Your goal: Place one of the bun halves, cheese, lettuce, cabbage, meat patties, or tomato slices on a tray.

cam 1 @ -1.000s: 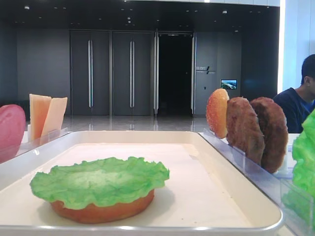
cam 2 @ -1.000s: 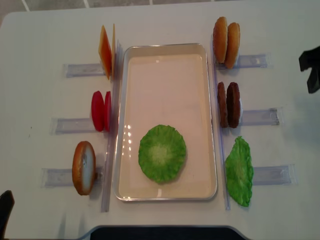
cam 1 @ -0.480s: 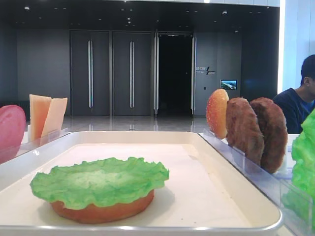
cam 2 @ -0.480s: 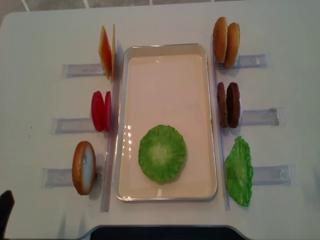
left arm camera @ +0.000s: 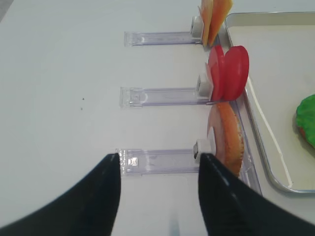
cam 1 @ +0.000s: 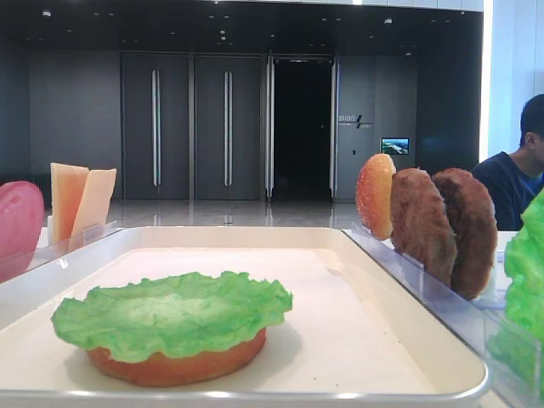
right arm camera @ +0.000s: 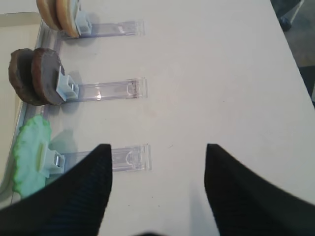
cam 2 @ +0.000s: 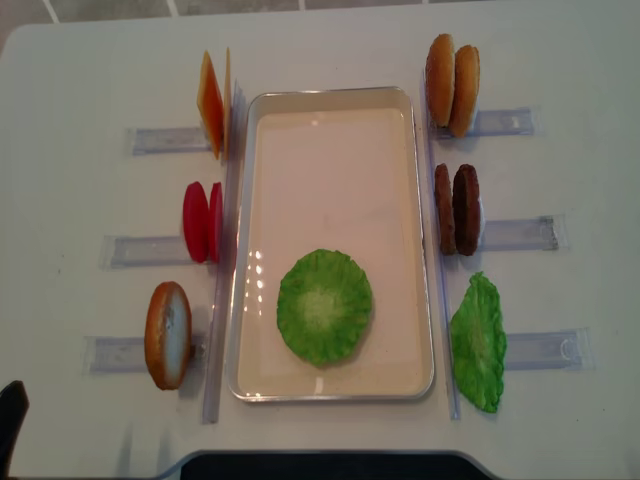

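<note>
Right gripper (right arm camera: 157, 162) jaws wide, empty, over bare table. Two dark brown rough round meat patties (right arm camera: 34, 76) stand on edge ahead-left in clear holder. Likely stiff, light; pinch across flat faces.

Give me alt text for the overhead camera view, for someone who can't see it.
A cream tray sits mid-table holding a flat lettuce leaf near its front end. Clear holders flank it: cheese, tomato slices and a bun half on the left; two bun halves, meat patties and an upright lettuce leaf on the right.
</note>
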`<state>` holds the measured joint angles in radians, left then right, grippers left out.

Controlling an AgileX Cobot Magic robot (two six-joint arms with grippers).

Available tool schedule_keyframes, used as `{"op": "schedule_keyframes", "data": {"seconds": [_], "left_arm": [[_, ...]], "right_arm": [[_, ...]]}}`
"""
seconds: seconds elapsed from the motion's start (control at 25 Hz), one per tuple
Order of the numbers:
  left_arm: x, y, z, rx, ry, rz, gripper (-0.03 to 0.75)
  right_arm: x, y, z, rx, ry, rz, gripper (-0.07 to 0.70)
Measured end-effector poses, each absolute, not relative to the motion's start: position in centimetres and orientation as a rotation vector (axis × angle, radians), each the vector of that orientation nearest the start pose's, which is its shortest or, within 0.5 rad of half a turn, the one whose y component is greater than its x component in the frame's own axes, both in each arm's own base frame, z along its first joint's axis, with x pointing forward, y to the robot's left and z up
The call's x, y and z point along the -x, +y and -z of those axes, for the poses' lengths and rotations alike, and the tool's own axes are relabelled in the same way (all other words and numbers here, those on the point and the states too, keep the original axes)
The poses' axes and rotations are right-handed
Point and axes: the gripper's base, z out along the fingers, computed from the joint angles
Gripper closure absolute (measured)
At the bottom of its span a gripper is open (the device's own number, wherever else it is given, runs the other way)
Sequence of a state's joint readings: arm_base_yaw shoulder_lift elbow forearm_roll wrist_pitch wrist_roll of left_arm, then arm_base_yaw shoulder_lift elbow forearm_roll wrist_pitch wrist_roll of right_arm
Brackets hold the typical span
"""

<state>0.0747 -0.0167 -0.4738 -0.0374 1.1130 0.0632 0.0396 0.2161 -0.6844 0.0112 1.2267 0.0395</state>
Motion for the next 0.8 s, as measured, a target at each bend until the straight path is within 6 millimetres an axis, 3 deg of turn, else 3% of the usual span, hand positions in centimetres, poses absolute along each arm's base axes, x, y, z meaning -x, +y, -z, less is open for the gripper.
{"op": "schedule_keyframes", "data": {"seconds": [0.36,0.8], "left_arm": [[0.7,-0.4,-26.6,0.009,2.106,-0.037,0.324],[0.7,-0.4,-26.6,0.009,2.106,-0.037,0.324]], "right_arm": [[1.9,0.0,-28.2,0.007,2.153,-0.056,0.206],[1.6,0.0,-27.4,0.035,2.151,-0.041,0.206]]}}
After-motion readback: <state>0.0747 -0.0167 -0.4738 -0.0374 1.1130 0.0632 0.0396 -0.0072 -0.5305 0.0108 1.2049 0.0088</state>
